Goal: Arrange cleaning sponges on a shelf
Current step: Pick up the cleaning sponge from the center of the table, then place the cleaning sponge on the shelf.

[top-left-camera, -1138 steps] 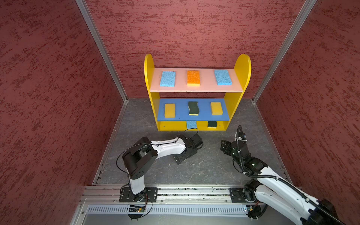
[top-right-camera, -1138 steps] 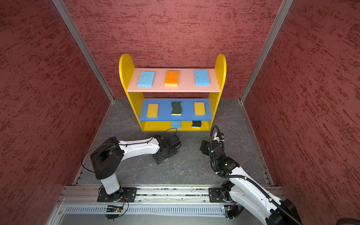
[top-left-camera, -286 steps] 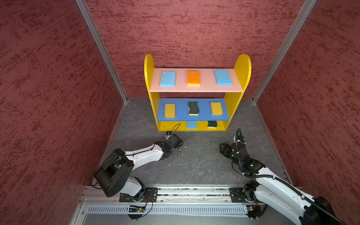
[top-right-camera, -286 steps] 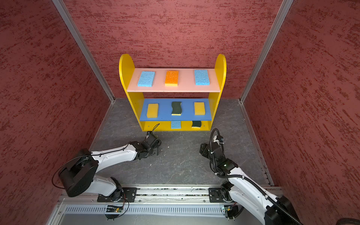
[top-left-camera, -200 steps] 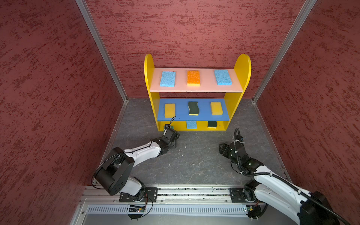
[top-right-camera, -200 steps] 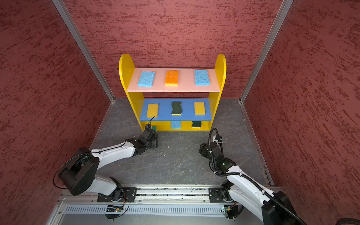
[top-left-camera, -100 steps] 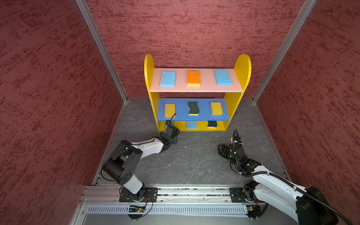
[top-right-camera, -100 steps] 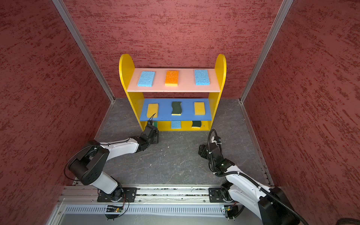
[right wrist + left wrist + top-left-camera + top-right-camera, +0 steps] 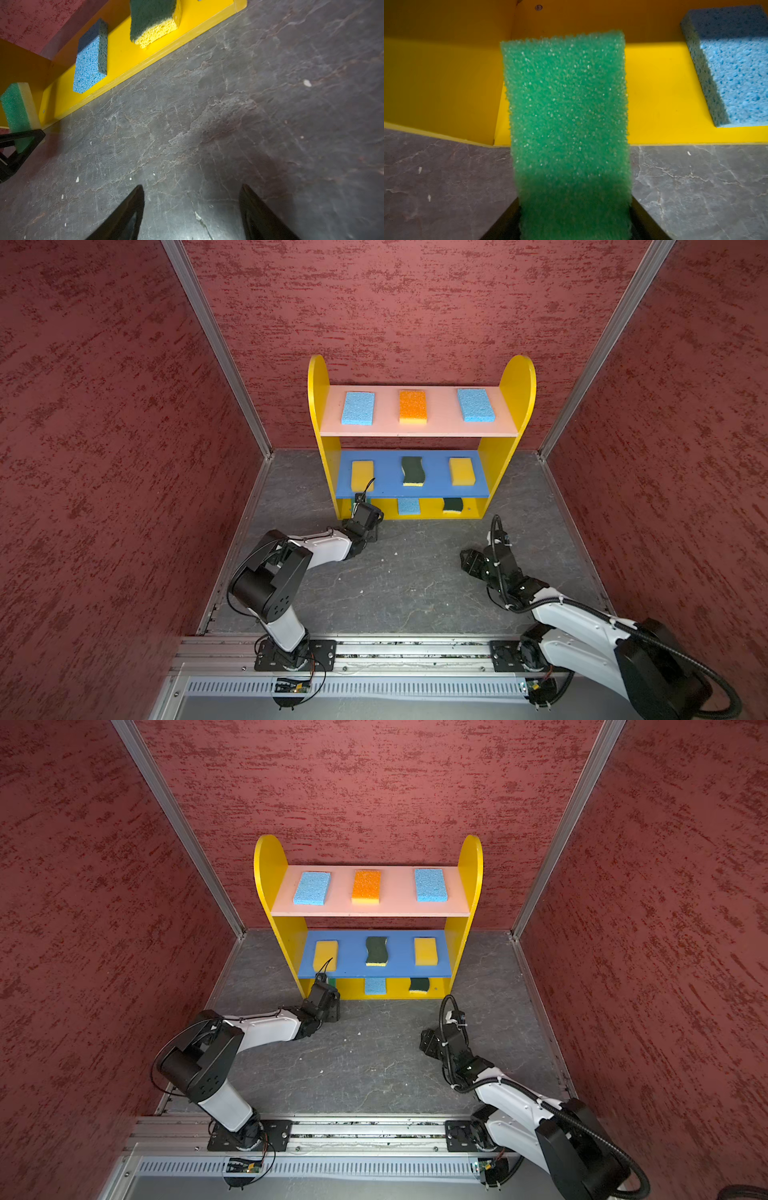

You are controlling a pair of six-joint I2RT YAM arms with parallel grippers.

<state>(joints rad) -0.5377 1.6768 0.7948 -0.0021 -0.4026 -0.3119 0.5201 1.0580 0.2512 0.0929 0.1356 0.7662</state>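
On my left wrist camera the green sponge [image 9: 566,104] blurs near the left gripper [image 9: 574,218] and is cut off by the frame, as is the light blue sponge [image 9: 733,72]. In a top view the blue board [image 9: 395,965] hides all but a sliver of it.

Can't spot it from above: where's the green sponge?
Left wrist view: the green sponge, in the left gripper, reaches over the shelf's bottom board, left of the blue sponge.
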